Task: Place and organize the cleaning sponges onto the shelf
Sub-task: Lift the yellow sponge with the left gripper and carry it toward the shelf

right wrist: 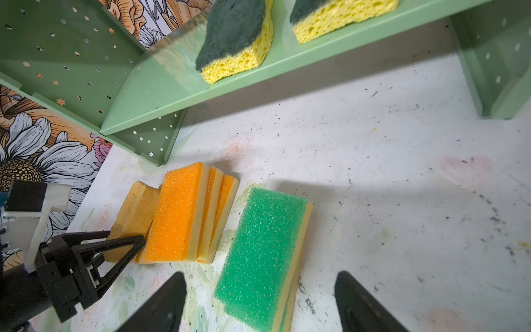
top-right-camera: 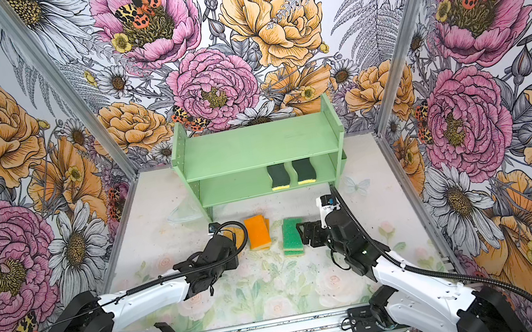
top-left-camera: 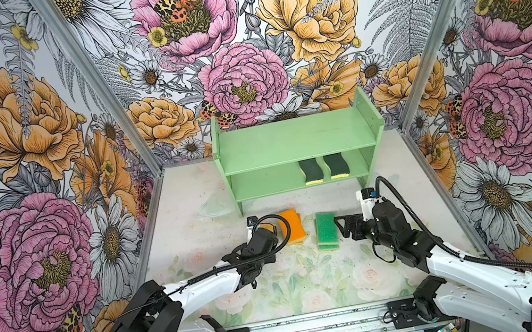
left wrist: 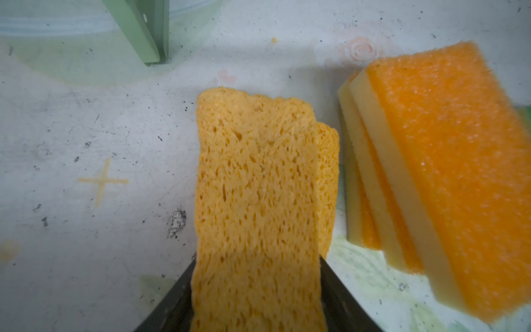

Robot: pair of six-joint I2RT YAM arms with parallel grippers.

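The mint-green shelf (top-left-camera: 293,140) (top-right-camera: 254,147) stands at the back. Two wavy dark-green-topped sponges (top-left-camera: 309,170) (top-left-camera: 335,165) lie on the right half of its lower tier; the top tier is bare. My left gripper (left wrist: 257,258) is part open around a porous yellow sponge (left wrist: 255,178), jaws at both its sides, with a second porous one (left wrist: 327,184) just behind. Beside them lies a stack of orange-topped sponges (top-left-camera: 292,225) (right wrist: 175,212). My right gripper (right wrist: 261,277) hangs open over the near end of the green-topped sponge stack (top-left-camera: 327,228) (right wrist: 264,247).
A clear plastic piece (top-left-camera: 213,207) lies on the floral mat by the shelf's left leg (left wrist: 138,31). Floral walls close in the left, right and back. A metal rail (top-left-camera: 321,329) runs along the front edge under both arm bases.
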